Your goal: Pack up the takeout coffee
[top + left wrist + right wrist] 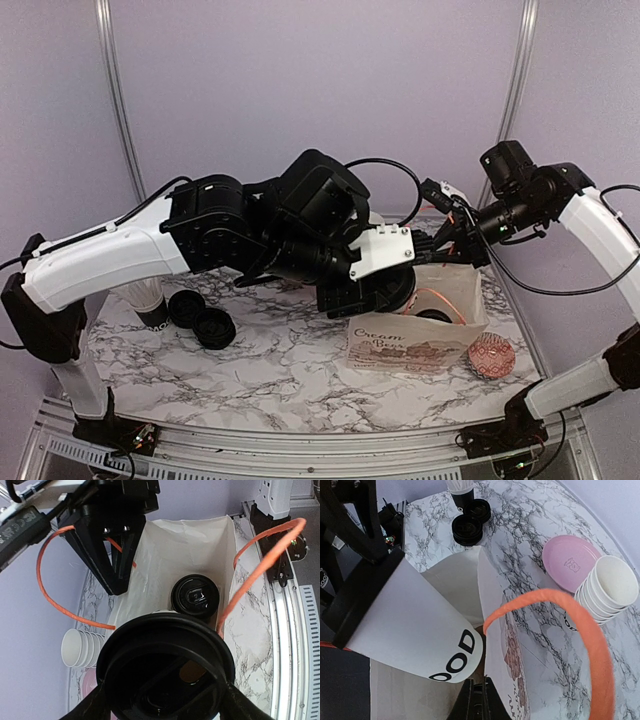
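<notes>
Body of the held cup (pixel 415 625) is hidden from above by the left arm (pixel 300 230) and, at the left wrist, behind its own black lid (pixel 150 635); only the letters "OOD" near the base can be read, the rest cut off. Left gripper (pixel 165 707) clamps that cup at the lid, jaws wide, tilted over the mouth of the paper bag (pixel 175 545), where a second cup (pixel 195 596) stands lidded inside. Right gripper (pixel 477 700) is pinched narrow on the bag's rim, an orange handle (pixel 590 635) arcing across its view; elsewhere on the marble table (pixel 530 530) are loose lids (pixel 470 525), a pink plate (pixel 570 560) and a stack of white cups (pixel 607 587).
</notes>
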`<state>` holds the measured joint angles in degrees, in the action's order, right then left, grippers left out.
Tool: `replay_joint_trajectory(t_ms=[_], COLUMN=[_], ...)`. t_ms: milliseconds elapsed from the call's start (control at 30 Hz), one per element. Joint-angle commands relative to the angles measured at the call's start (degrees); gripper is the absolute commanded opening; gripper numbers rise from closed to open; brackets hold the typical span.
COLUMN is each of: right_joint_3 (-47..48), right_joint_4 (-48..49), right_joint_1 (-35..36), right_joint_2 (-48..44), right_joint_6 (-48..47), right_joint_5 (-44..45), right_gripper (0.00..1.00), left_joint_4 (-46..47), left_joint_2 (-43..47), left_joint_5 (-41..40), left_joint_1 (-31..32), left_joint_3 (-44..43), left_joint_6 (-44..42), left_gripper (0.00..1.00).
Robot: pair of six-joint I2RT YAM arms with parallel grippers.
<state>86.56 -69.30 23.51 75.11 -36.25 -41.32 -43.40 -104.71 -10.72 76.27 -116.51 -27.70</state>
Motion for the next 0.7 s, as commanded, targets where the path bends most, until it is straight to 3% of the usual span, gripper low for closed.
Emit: replay_joint_trajectory(t_ms=[0, 67, 367, 533, 667], right_joint_3=[2.75, 3.30, 12.26, 20.34, 19.95], right_joint_4=[-1.37, -2.13, -7.59, -7.40, -1.33], right_joint_1=[0.65, 0.66, 0.24, -0.68, -3.73], right_joint_2=[-1.37, -1.33, -2.06, -2.69, -2.09], right_joint_6=[-0.50, -1.05, -5.84, -7.00, -4.59], right_joint_5=[-1.74, -2.18, -2.49, -1.62, 0.04], right_gripper=[0.08, 0.11, 0.48, 0.54, 0.53], left_joint_4=[-1.48, -2.21, -5.06, -7.88, -9.14], left_joint_2=[-1.83, -2.56, -3.05, -3.34, -3.50], left_joint_5=[-3.04, -3.55, -6.09, -7.38, -9.68], left_joint_1=[0.68, 0.84, 4.26, 6.41, 8.72], left_joint_3=[-2.89, -2.94, -2.93, -2.43, -1.92], left_joint_6=[-0.62, -0.53, 0.35, 1.92, 2.91], left_gripper=[0.60, 0.60, 0.60, 0.60, 0.59])
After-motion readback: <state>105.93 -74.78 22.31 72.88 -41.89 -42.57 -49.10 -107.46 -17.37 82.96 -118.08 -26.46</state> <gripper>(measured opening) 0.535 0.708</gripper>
